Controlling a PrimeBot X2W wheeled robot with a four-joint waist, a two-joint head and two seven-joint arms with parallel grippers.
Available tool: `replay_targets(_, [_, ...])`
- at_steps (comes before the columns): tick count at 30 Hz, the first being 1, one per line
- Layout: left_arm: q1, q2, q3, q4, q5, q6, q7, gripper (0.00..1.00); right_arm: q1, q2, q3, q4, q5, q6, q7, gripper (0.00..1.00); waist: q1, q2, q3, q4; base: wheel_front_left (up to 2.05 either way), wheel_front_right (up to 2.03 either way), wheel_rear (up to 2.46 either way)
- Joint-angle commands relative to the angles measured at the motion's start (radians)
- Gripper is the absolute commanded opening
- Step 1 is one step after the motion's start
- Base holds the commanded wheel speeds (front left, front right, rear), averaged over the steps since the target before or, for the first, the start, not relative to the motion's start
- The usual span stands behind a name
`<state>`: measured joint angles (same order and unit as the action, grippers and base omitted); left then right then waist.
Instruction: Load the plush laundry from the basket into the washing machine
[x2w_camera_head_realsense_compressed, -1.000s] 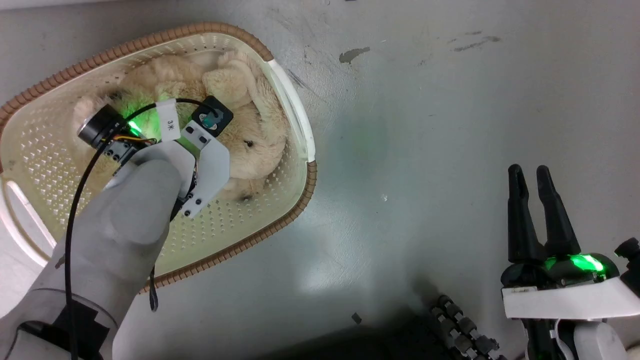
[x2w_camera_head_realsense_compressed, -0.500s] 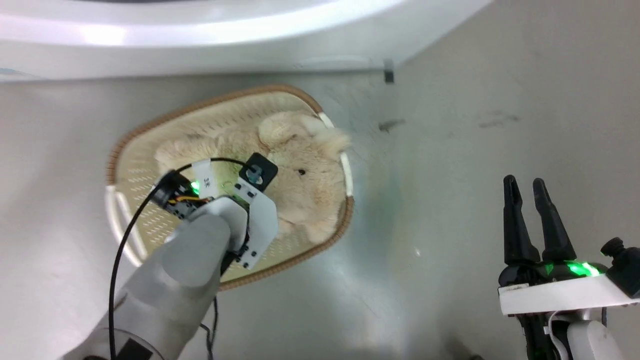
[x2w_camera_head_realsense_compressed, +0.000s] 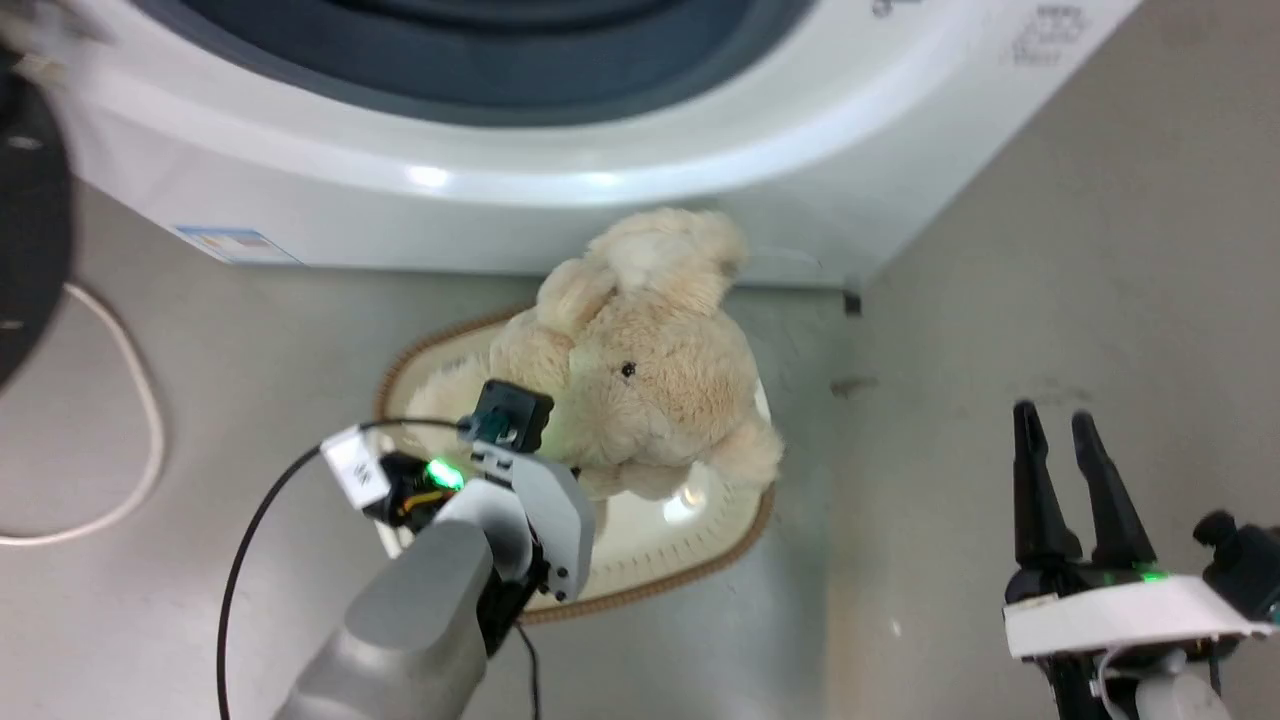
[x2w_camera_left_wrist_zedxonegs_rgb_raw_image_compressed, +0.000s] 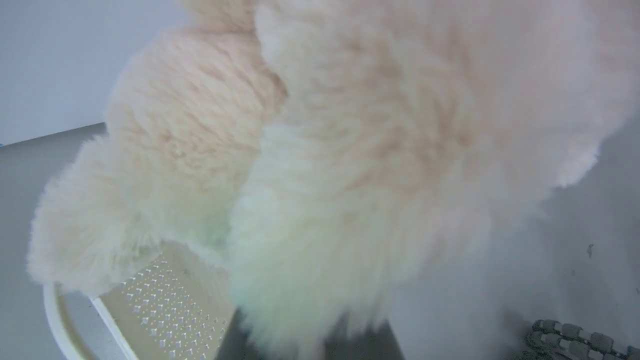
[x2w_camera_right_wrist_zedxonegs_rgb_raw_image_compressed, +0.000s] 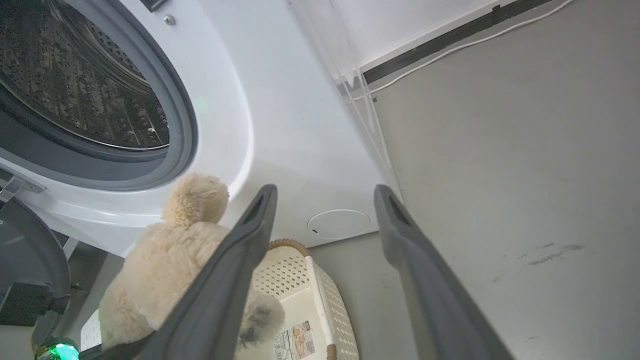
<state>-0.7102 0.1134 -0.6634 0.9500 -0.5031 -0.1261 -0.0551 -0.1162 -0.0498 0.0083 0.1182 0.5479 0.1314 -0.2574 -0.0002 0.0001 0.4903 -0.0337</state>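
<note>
Jaws of the left gripper (x2w_camera_head_realsense_compressed: 532, 438) grasp the plush laundry (x2w_camera_head_realsense_compressed: 650, 380), held over the basket (x2w_camera_head_realsense_compressed: 700, 560) before the washing machine (x2w_camera_head_realsense_compressed: 600, 150), head view; right gripper (x2w_camera_head_realsense_compressed: 1052, 415) released. Left wrist view: fur close up. Right wrist view: plush laundry below the open drum (x2w_camera_right_wrist_zedxonegs_rgb_raw_image_compressed: 75, 75)

The floor (x2w_camera_head_realsense_compressed: 1100, 250) is smooth, pale grey and slightly glossy, with a small dark smudge (x2w_camera_head_realsense_compressed: 853, 386) on it in the head view. A thin white cable (x2w_camera_head_realsense_compressed: 135, 400) lies on the floor at the left of that view, bending in a loose loop. In the right wrist view the grey floor carries faint dark scuff marks (x2w_camera_right_wrist_zedxonegs_rgb_raw_image_compressed: 550, 252) and meets a white wall (x2w_camera_right_wrist_zedxonegs_rgb_raw_image_compressed: 400, 25) along a black skirting strip (x2w_camera_right_wrist_zedxonegs_rgb_raw_image_compressed: 450, 35); a white cord (x2w_camera_right_wrist_zedxonegs_rgb_raw_image_compressed: 480, 42) runs just beside that strip. In the left wrist view a grey segmented cable chain (x2w_camera_left_wrist_zedxonegs_rgb_raw_image_compressed: 575, 334) lies on the floor in the lower right corner
</note>
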Motion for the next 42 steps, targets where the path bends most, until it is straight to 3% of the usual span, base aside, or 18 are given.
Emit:
replay_targets(1, [0.017, -0.006, 0.011, -0.013, -0.016, -0.003, -0.023, 0.0, 0.014, 0.0, -0.005, 0.008, -0.006, -0.001, -0.004, 1.0, 0.0002, -0.0001, -0.069, 0.05, 0.0, 0.0, 0.0])
replay_targets(11, [0.143, -0.037, 0.068, -0.106, -0.098, 0.026, -0.159, 0.0, 0.075, 0.0, -0.016, 0.059, -0.011, -0.001, -0.004, 1.0, 0.0002, -0.0001, -0.237, 0.109, 0.0, 0.0, 0.0])
replay_targets(22, [0.258, -0.02, 0.151, -0.312, -0.113, 0.113, -0.204, 0.0, 0.121, 0.0, -0.006, 0.087, 0.016, -0.001, -0.004, 1.0, 0.0002, -0.0001, -0.343, 0.097, 0.0, 0.0, 0.0])
replay_targets(32, [0.262, -0.004, 0.26, -0.47, -0.11, 0.169, -0.206, 0.0, 0.11, 0.0, 0.026, 0.066, -0.008, -0.001, -0.004, 1.0, 0.0002, -0.0001, -0.314, 0.042, 0.0, 0.0, 0.0])
replay_targets(42, [0.126, -0.02, 0.367, -0.475, -0.116, 0.149, -0.207, 0.0, 0.051, 0.0, 0.043, 0.039, -0.019, -0.001, -0.004, 1.0, 0.0002, -0.0001, -0.207, -0.021, 0.0, 0.0, 0.0])
